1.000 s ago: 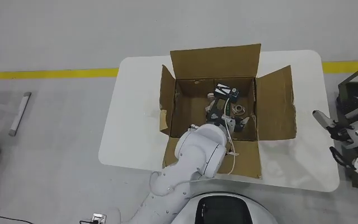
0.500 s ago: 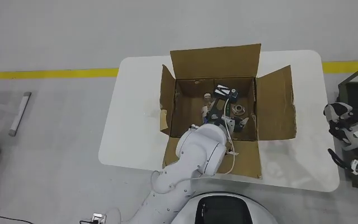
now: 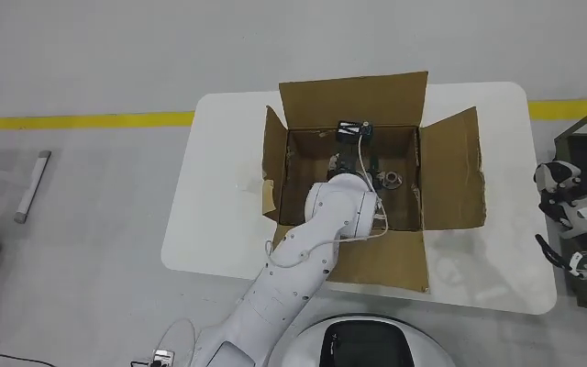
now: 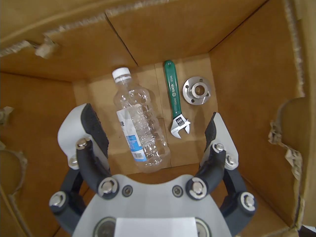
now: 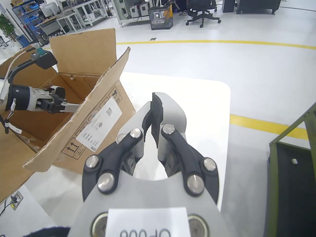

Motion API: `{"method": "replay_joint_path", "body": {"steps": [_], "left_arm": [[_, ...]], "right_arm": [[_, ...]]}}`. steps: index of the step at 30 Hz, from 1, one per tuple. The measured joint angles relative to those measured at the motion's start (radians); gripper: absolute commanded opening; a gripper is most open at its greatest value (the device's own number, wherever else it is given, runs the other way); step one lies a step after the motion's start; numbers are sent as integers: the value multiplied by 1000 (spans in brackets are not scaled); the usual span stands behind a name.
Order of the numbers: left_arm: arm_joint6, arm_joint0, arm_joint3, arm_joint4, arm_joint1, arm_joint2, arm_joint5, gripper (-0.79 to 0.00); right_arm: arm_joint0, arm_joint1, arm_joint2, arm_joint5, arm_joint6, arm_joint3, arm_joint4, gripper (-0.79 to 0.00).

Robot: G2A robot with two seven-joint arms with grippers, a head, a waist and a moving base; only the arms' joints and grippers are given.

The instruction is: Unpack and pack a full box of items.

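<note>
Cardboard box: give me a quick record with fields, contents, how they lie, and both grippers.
Box: open brown cardboard box, flaps out, on white table
Contents: clear plastic bottle with white cap, lying flat; green-handled adjustable wrench beside it; round silver metal flange beside the wrench
Left gripper: open, inside box above the bottle
Right gripper: shut, empty, outside the box by the table edge

The left arm (image 3: 316, 243) is white, with a thin cable (image 3: 382, 220). The left hand (image 4: 150, 118) has black links, silver screws and white fingers (image 4: 71, 127).
</note>
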Motion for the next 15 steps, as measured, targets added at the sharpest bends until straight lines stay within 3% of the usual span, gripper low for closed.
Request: {"method": "replay_joint_path", "body": {"steps": [7, 9, 12, 14, 15], "left_arm": [[-48, -44, 125, -29, -31, 31, 27, -22], [-56, -56, 158, -13, -37, 40, 36, -74], [-62, -67, 195, 3, -45, 39, 55, -77], [-67, -72, 213, 10, -48, 36, 59, -160], [-71, -74, 228, 17, -50, 35, 60, -163]], "right_arm": [[2, -5, -6, 7, 9, 3, -13, -785], [4, -6, -7, 7, 12, 4, -15, -785], [7, -8, -10, 8, 15, 6, -19, -785], [8, -9, -11, 9, 18, 7, -21, -785], [9, -10, -12, 9, 20, 7, -22, -785]]}}
